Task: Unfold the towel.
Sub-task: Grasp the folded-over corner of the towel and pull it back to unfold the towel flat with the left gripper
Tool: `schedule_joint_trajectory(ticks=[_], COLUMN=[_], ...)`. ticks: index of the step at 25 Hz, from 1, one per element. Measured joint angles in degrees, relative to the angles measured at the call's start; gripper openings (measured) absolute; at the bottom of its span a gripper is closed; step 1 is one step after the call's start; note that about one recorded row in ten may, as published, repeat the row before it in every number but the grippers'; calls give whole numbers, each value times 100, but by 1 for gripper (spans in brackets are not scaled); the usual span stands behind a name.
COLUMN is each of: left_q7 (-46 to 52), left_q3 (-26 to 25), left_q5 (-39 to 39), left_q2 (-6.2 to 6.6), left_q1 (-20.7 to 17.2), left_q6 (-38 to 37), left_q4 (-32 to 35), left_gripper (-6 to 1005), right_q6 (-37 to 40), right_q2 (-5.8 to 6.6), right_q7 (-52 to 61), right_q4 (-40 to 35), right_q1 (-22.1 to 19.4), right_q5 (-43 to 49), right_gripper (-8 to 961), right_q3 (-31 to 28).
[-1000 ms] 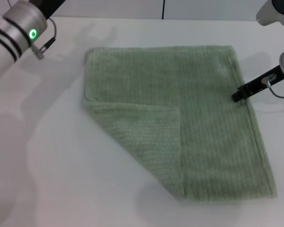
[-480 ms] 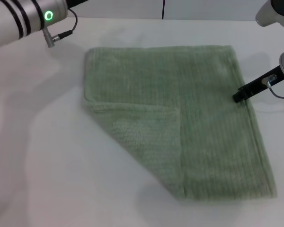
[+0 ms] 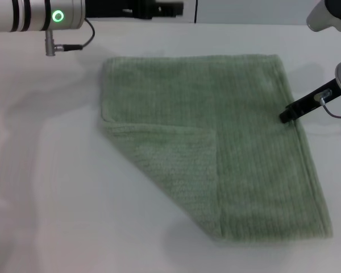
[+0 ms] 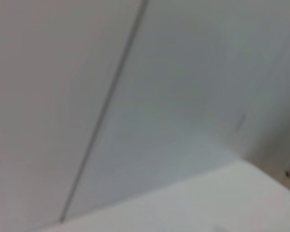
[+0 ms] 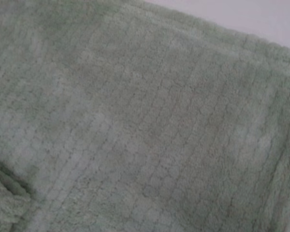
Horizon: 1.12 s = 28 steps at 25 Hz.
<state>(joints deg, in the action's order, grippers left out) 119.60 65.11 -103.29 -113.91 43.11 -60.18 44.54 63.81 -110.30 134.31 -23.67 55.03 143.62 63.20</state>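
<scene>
On white table, towel corner folded

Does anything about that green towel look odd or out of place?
Yes. The towel is not lying fully flat: its near-left corner is folded over onto the cloth as a triangular flap, leaving a slanted edge. No stains or tears show.

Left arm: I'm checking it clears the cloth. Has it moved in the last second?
Yes. The left arm has swung up and rightward along the far edge of the table, beyond the towel, which lies unmoved.
</scene>
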Motion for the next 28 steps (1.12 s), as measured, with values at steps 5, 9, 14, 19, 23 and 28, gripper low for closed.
schedule_joint_trajectory(ticks=[5,9,14,19,23,28], left_q7=[361,441,448,442,434,434], left_q3=[-162,-143,-111,117,683,905], left_q5=[-1008,-1403,-1837,-2049,-2070,-2090], left_q2=[-71,-172,-363,-420,-428,-441], left_q1=[260,379,497,599,649,684], left_q6=[-596,-771,-844,-929,-972,-992], left_q4=[79,115,112,41,21,19], left_gripper=[801,801,801,800,800,800], right_q6=[0,4,10,18,17,14], right_q2=[0,0,0,3,5,8], right_q7=[-1,-1,-1,-1,-1,-1], right_q4=[18,32,46,51,69,74], right_q1=[-2,-2,-2,22,45,62], right_q5=[0,0,2,63,76,87], right_gripper=[2,2,2,2,3,3], right_q3=[0,0,-1,-1,-1,-1])
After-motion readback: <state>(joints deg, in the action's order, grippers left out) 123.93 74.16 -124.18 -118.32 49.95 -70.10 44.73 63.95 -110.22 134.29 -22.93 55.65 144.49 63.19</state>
